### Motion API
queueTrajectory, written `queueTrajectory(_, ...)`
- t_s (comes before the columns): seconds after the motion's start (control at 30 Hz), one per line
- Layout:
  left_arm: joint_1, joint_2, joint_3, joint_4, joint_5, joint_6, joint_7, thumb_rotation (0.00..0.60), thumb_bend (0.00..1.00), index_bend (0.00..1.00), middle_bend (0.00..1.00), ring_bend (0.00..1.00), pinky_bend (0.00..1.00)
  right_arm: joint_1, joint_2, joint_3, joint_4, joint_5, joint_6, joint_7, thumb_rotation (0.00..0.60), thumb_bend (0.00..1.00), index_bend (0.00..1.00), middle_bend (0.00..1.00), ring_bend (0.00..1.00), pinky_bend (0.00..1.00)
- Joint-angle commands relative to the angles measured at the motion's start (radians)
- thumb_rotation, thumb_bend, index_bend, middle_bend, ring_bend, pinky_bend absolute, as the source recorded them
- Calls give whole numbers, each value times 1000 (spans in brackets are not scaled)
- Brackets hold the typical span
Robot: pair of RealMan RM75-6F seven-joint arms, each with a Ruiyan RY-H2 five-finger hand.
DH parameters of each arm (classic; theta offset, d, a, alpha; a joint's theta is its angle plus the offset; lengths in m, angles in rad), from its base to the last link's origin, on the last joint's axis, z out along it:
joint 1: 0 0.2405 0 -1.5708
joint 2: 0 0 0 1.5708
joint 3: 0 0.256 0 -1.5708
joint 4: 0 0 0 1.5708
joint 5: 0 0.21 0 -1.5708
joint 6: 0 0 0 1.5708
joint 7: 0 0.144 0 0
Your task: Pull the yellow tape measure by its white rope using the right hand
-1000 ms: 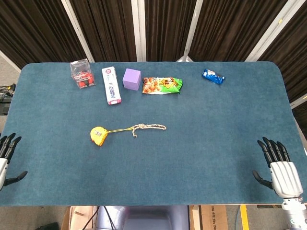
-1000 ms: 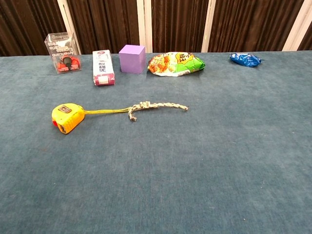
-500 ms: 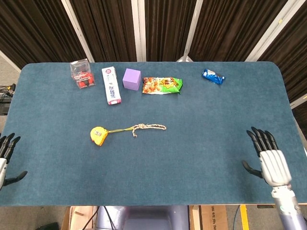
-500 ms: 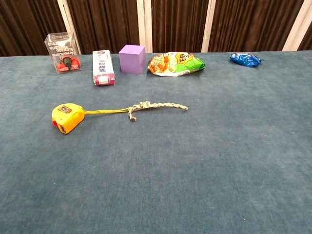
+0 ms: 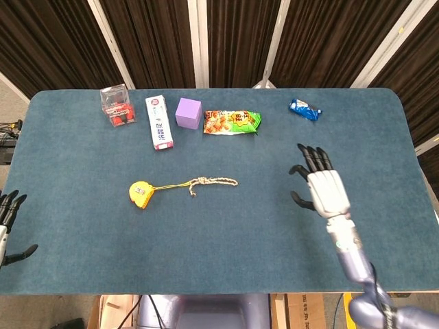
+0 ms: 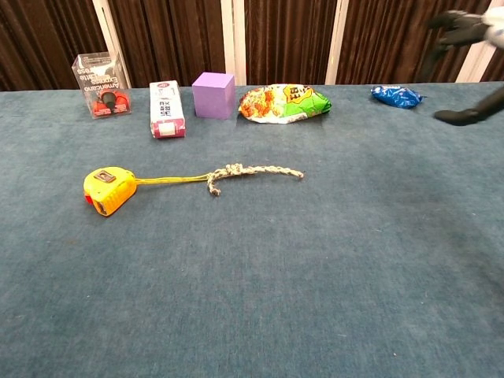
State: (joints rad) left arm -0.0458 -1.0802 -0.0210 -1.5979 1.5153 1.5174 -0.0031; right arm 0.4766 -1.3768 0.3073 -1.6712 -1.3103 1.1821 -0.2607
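The yellow tape measure (image 5: 140,192) (image 6: 107,190) lies on the blue table left of centre. A thin yellow cord runs right from it to a knotted white rope (image 5: 214,182) (image 6: 253,173) lying flat. My right hand (image 5: 321,183) hovers open over the table, well right of the rope's free end, fingers spread and pointing away; the chest view catches only its dark fingers (image 6: 465,63) at the top right. My left hand (image 5: 8,223) stays open at the table's near left edge, far from the tape measure.
Along the far side stand a clear box with red parts (image 5: 116,105), a white carton (image 5: 159,121), a purple cube (image 5: 188,113), a snack bag (image 5: 232,122) and a blue packet (image 5: 304,110). The table's front edge (image 5: 206,293) runs along the bottom.
My right hand has moved away from the near right edge and travelled left and forward toward the middle of the table. The tape measure, rope and left hand have not moved.
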Motion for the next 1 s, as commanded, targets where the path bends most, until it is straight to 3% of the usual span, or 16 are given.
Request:
queueTrajectory(0.03,-4,0,-2,1,-6,-8,-6,600,0,0,0,0,0,65,-88,35,39,80,-50,-77,600,291,450,48,0,0)
queueTrajectory(0.33,-10,4,-4,-3,-14,-25,-20,600,0,0,0,0,0,155,-270,33,195,200,-100,-141,600,280,474,62,0,0)
queueTrajectory(0.5,-15,6,-5,-5,-28,-43,-34,600,0,0,0,0,0,180,-346,44,278,250,-109,-120,600,322,485,64,0,0)
queueTrajectory(1.0,-19,13,-9,-13,-50,-62,-44,600,0,0,0,0,0,249,-474,67,439,285,-140,-50,600,322,496,72,0,0)
